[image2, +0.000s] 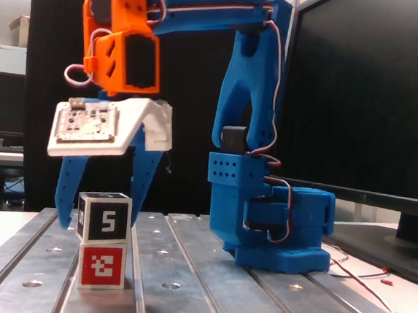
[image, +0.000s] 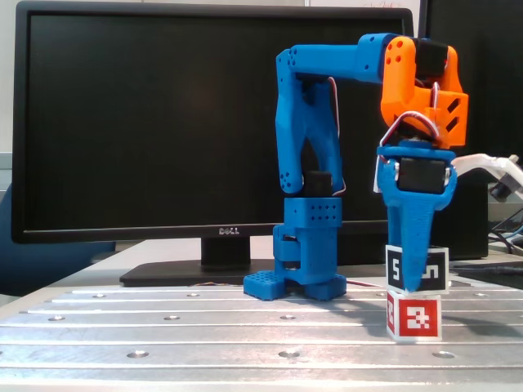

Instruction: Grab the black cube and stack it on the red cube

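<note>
Black cube (image2: pixel 104 218) atop red cube (image2: pixel 102 266), between open tool (image2: pixel 101 217) fingers

Even indoor light, both fixed views slightly soft; mild glare on the metal table (image: pixel 163 327), faint shadows

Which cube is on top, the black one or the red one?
The black cube is on top. It sits on the red cube, between the gripper fingers; the red one rests on the table.

The black cube (image2: pixel 104 218) sits on the red cube (image2: pixel 102 266) (tool (image2: pixel 101 217) fingers straddle it), arm base (image2: pixel 276 228) behind.
</note>
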Available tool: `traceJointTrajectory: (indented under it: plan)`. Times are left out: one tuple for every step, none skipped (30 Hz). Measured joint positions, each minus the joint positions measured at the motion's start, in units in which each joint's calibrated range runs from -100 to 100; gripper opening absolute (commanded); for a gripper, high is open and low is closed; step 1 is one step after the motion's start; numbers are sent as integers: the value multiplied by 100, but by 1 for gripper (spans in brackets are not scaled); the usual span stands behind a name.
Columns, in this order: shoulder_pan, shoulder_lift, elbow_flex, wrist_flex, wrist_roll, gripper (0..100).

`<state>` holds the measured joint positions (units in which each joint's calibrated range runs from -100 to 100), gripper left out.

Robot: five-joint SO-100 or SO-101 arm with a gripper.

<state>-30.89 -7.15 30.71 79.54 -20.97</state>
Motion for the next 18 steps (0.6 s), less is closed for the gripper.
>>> traceJointTrajectory:
  plan:
    - [0, 0, 0, 0, -10, 25]
    - [7, 0, 0, 0, -16, 25]
    - [30, 0, 0, 0, -16, 25]
    - [44, 0, 0, 0, -16, 25]
    - [52, 0, 0, 0, -16, 25]
    - [52, 0, 0, 0, -16, 25]
    - [52, 0, 0, 0, -16, 25]
    - [44, 0, 0, 17, -16, 25]
    - [37, 0, 0, 52, -16, 25]
    - [30, 0, 0, 69, -16, 25]
    - [22, 0, 0, 95, -16, 25]
    - [22, 0, 0, 103, -16, 25]
    - [22, 0, 0, 138, -21, 25]
    - [22, 0, -9, 172, -21, 25]
    - [22, 0, -27, 223, -16, 25]
    - [22, 0, -91, 292, -16, 25]
    - [30, 0, -163, 361, -21, 25]
    - [30, 0, -254, 438, -21, 25]
